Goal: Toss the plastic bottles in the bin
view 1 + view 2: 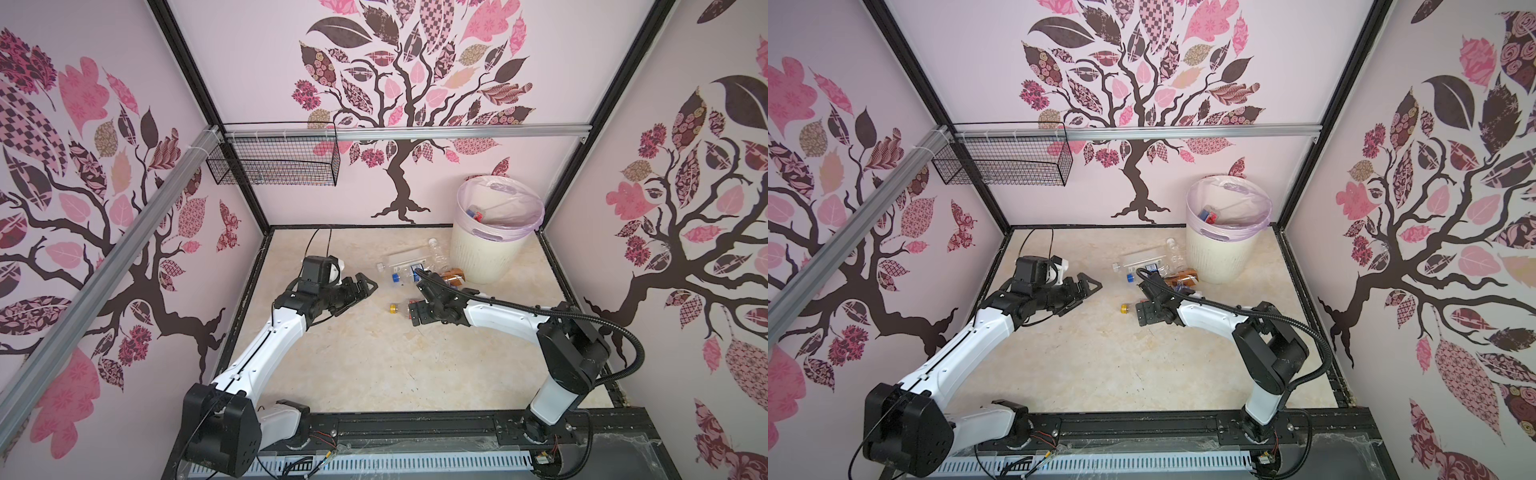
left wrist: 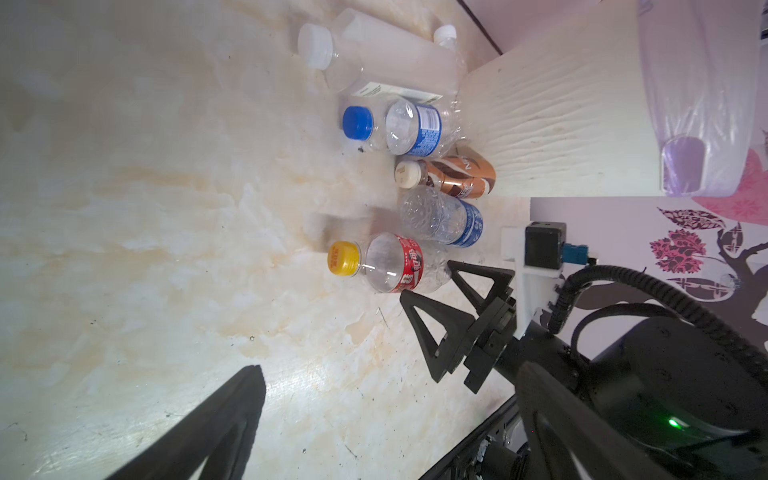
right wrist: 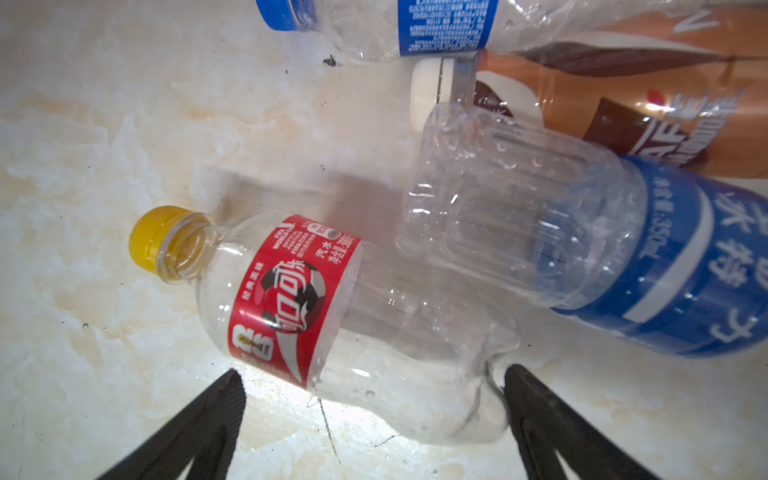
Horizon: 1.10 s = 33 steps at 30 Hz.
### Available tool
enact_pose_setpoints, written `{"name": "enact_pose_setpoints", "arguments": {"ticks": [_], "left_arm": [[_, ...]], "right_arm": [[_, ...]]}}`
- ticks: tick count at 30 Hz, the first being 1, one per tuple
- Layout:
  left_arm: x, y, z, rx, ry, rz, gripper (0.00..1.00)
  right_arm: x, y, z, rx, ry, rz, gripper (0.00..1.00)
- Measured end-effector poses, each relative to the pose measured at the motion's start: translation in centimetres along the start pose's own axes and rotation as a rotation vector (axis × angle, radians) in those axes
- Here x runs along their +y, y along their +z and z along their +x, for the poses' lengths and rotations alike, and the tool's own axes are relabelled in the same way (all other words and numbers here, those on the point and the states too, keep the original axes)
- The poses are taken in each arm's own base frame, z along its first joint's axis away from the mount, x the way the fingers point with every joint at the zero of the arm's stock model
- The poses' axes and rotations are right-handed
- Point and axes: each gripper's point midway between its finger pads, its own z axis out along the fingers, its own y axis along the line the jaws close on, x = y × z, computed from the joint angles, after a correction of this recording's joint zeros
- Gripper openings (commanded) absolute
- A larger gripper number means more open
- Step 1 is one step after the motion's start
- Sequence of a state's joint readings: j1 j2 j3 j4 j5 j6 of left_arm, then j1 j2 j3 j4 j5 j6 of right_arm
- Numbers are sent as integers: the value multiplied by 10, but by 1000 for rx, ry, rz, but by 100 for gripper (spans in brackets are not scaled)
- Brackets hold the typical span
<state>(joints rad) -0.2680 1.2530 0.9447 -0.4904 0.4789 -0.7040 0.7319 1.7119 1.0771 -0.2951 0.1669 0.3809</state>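
Note:
Several plastic bottles (image 1: 415,266) lie in a cluster on the floor beside the cream ribbed bin (image 1: 490,253), which has a lilac liner and bottles inside. Nearest me is a clear bottle with a yellow cap and red label (image 3: 291,291) (image 2: 386,262). My right gripper (image 3: 374,386) (image 1: 415,301) stands open, its jaws on either side of that bottle's base, not closed on it. Behind it lie a blue-labelled clear bottle (image 3: 582,232), a brown-labelled bottle (image 2: 457,176), a blue-capped bottle (image 2: 411,129) and a large white-capped one (image 2: 374,54). My left gripper (image 1: 353,297) (image 2: 390,368) hangs open and empty left of the cluster.
A black wire basket (image 1: 274,164) hangs on the back rail at the upper left. Patterned walls close in three sides. A black rail (image 1: 415,428) with both arm bases runs along the front edge. Bare marbled floor (image 1: 353,365) spreads before the arms.

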Motion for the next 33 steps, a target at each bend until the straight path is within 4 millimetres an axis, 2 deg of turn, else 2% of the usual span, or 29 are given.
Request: {"name": "enact_pose_setpoints", "arguments": {"ticks": [4,8,16,19,26,33], "left_arm": [[6,8,8,45,-21,-1,98],[14,19,14,87,-43,-11,98],[40,44,33,197,-79,-88,98],[38,50,39,217,-69,-90,98],[29,56,55,255,-31,-86,98],[40,63,61,288,-24,-135,98]], "right_arm": [[0,-1,3,1,-2,-5,100],[-6,-6,15,10,-4,-6,99],[-9,-19,20,-10,5,-30,100],[-12,-16,27,6,2,-19,99],[-24,-9,23,-1,-2,42,100],[-50,0,20,11,16,120,99]]}}
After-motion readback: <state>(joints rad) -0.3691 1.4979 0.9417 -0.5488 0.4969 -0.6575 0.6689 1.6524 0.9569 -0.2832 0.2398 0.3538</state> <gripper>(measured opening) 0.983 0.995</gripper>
